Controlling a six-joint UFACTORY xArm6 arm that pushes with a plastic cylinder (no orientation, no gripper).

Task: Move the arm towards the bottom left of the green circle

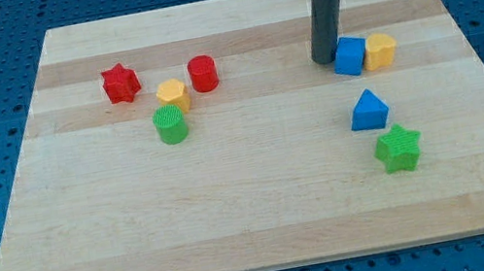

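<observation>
The green circle [170, 125] is a short green cylinder on the wooden board's left half, touching a yellow hexagon block [172, 95] just above it. My tip [323, 60] is the lower end of the dark rod, far to the view's right of the green circle. It stands right against the left side of a blue cube [349, 55].
A red star [120, 83] and a red cylinder [202, 73] lie near the yellow hexagon. A yellow block [380, 50] touches the blue cube's right side. A blue triangle [369, 110] and a green star [399, 149] lie lower right. The board [256, 222] sits on a blue perforated table.
</observation>
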